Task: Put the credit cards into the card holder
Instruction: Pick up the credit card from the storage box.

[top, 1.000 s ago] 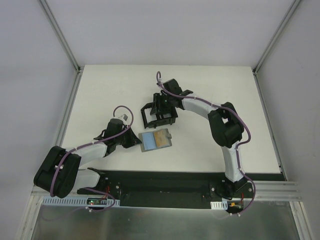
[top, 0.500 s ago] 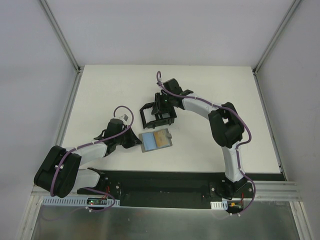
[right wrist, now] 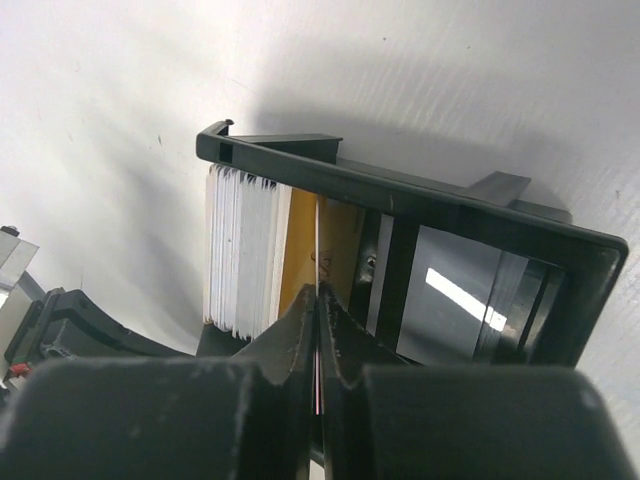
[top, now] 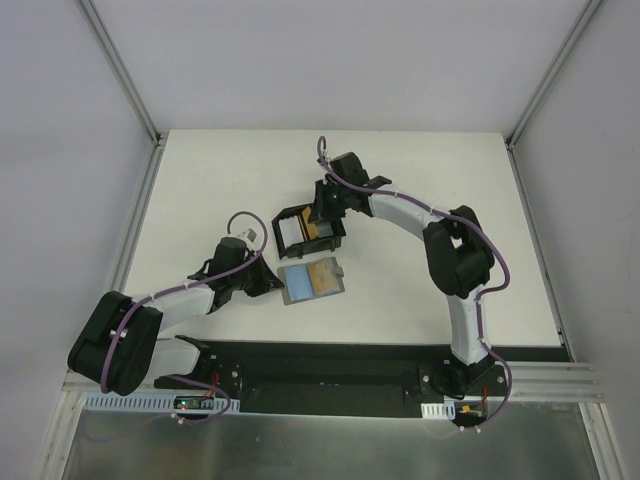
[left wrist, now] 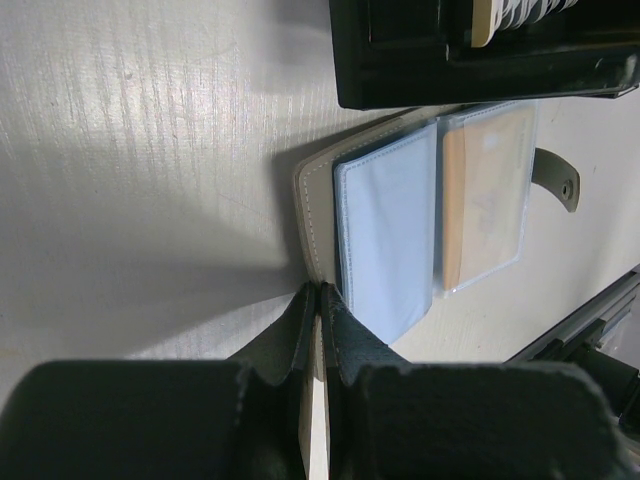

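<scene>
- From above, my left gripper sits at the left edge of the card holder. The holder lies open and flat on the white table, pale blue on one half and tan on the other.
- Just behind it is the black tray. My right gripper reaches down into it, beside a stack of white cards.
- At my left wrist, my fingers are pressed together, pinching the holder's grey stitched rim.
- The pale blue pocket lies nearest me. Beyond it a clear sleeve shows a tan card, and a small grey tab sticks out on the far side.
- At my right wrist, my fingers are clamped on the edge of a gold-yellow card. It stands upright in the tray, just beside the white cards.
</scene>
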Controlling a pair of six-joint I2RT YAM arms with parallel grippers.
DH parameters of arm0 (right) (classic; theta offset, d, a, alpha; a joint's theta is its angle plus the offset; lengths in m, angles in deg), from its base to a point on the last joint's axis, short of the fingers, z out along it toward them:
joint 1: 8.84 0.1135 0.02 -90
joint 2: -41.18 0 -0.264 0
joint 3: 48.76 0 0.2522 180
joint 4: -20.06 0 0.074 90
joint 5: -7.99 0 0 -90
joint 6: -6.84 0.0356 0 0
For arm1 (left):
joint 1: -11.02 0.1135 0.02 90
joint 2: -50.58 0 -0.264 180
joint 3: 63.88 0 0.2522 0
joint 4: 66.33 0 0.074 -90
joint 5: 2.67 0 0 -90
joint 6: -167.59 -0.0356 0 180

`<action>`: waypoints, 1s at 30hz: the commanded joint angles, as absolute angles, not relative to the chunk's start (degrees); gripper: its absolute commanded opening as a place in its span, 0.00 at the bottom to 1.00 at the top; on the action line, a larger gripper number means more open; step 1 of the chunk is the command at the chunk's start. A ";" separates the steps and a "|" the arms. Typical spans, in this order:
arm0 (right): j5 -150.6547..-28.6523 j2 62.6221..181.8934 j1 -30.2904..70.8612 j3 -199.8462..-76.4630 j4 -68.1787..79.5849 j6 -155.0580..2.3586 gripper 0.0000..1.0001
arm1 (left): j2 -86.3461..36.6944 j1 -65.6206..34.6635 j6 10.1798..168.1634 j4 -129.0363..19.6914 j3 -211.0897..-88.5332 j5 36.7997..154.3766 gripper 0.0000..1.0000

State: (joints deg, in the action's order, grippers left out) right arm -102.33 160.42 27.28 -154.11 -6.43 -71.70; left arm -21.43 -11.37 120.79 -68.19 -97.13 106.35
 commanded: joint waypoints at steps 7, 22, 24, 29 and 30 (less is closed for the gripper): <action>-96.79 159.65 27.98 -156.82 -11.97 -74.46 0.00 | -22.54 -10.78 119.96 -69.44 -98.65 107.37 0.00; -92.65 164.93 31.15 -161.13 -15.85 -76.66 0.09 | -22.90 -10.78 119.96 -69.71 -98.39 107.45 0.00; -92.82 165.01 31.24 -161.13 -15.85 -76.66 0.11 | -22.98 -10.78 120.04 -69.80 -98.39 107.54 0.00; -93.09 164.75 31.32 -160.96 -15.94 -76.84 0.08 | -22.90 -10.78 119.96 -69.79 -98.47 107.63 0.00; -92.65 164.32 31.41 -160.70 -15.76 -76.84 0.05 | -22.98 -10.78 119.96 -69.71 -98.47 107.63 0.00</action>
State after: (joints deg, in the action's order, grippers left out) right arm -93.72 165.36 31.08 -158.75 -14.65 -76.01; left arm -22.54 -11.37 120.81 -68.91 -97.32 106.66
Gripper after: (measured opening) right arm 0.093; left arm 0.006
